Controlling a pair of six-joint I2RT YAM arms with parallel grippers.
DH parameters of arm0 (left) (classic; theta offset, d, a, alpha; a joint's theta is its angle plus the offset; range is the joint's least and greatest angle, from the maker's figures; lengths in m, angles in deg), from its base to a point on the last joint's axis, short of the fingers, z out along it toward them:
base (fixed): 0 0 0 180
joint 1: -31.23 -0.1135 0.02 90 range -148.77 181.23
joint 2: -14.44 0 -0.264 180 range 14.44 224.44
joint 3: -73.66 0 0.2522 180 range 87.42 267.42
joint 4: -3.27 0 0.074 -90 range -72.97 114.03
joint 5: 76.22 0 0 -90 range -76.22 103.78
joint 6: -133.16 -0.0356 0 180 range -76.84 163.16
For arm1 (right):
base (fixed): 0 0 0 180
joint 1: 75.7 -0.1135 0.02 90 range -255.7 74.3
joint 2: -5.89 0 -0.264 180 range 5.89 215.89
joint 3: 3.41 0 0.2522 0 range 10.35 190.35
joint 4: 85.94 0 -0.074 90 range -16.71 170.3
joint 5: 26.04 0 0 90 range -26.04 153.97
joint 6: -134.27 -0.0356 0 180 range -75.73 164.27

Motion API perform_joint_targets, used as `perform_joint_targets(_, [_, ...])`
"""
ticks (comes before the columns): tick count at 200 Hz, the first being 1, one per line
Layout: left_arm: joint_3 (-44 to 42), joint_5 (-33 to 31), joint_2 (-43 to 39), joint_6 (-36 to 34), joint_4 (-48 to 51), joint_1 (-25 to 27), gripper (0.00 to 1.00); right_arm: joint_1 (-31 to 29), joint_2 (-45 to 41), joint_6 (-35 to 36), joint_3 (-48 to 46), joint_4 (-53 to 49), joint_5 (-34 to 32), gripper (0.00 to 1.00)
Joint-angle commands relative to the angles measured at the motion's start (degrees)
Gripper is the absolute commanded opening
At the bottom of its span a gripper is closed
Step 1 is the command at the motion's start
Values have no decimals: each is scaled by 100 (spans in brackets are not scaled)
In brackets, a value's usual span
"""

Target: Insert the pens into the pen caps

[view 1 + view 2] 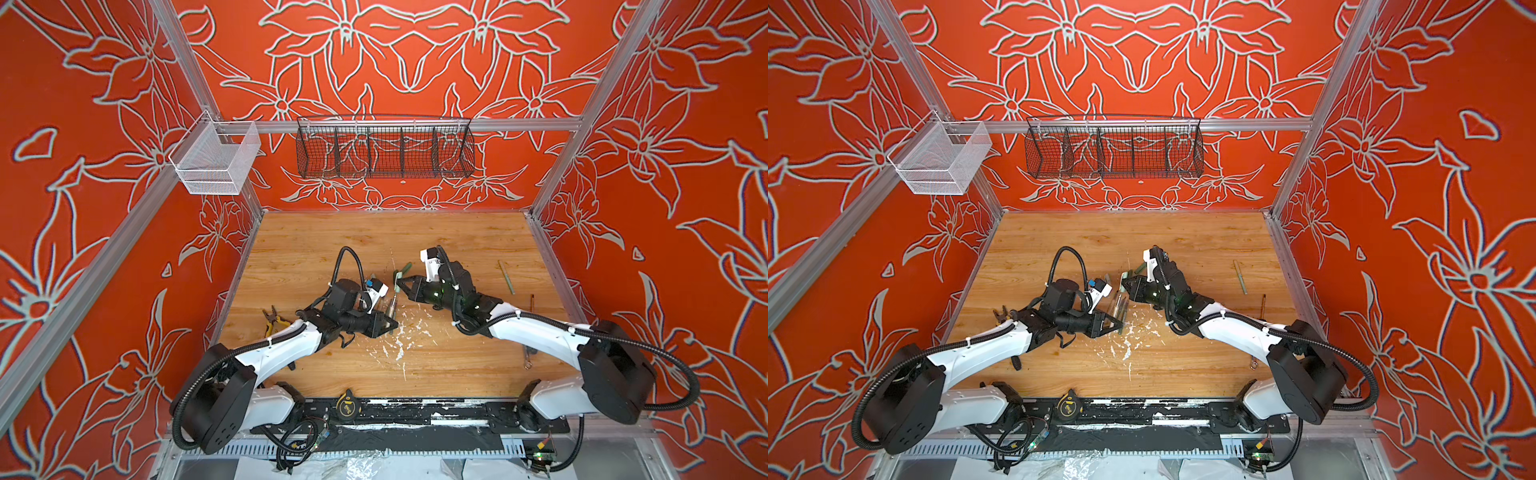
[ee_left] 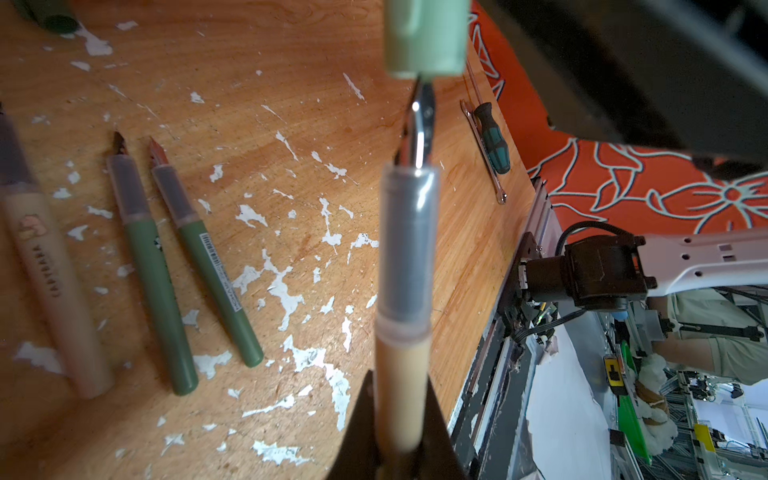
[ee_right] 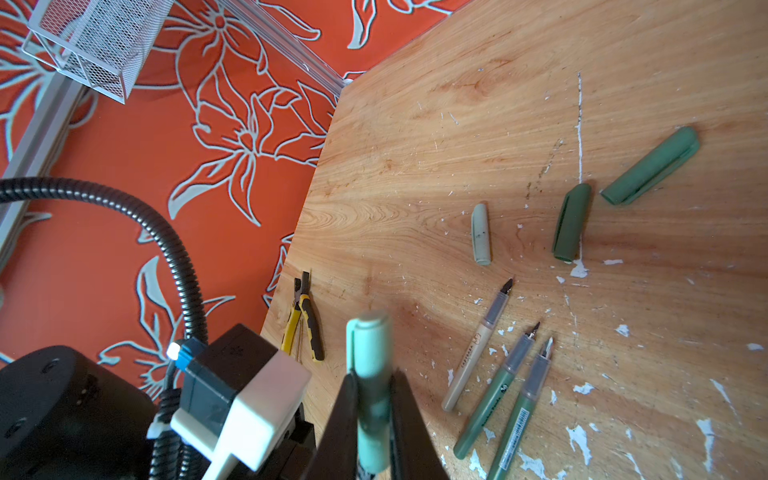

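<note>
My left gripper (image 2: 400,382) is shut on a tan pen (image 2: 405,291) with a grey grip and a metal nib. The nib tip sits right at the mouth of a pale green pen cap (image 2: 426,37), which my right gripper (image 3: 374,376) is shut on. In both top views the two grippers (image 1: 392,325) (image 1: 400,285) meet at mid-table. Three more pens lie side by side on the wood: one tan (image 3: 478,345) and two green (image 3: 494,395) (image 3: 523,411). Beyond them lie three loose caps: pale grey-green (image 3: 481,233), dark green (image 3: 571,222) and green (image 3: 652,166).
Yellow-handled pliers (image 3: 305,324) lie near the table's left edge. A screwdriver (image 2: 492,141) and a thin olive stick (image 1: 507,277) lie towards the right edge. White paint flecks (image 1: 399,340) mark the wood. A tape measure (image 1: 345,405) sits at the front rail.
</note>
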Motion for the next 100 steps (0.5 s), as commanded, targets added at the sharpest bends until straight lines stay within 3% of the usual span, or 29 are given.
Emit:
perform_joint_targets(1, [49,75,-4,29,-170,-80,0,-29,74,-73,85,137,96,1])
perform_joint_targets(100, [13,136,-4,70,-321,-215,0,-94,265,-353,-8,427,218,1])
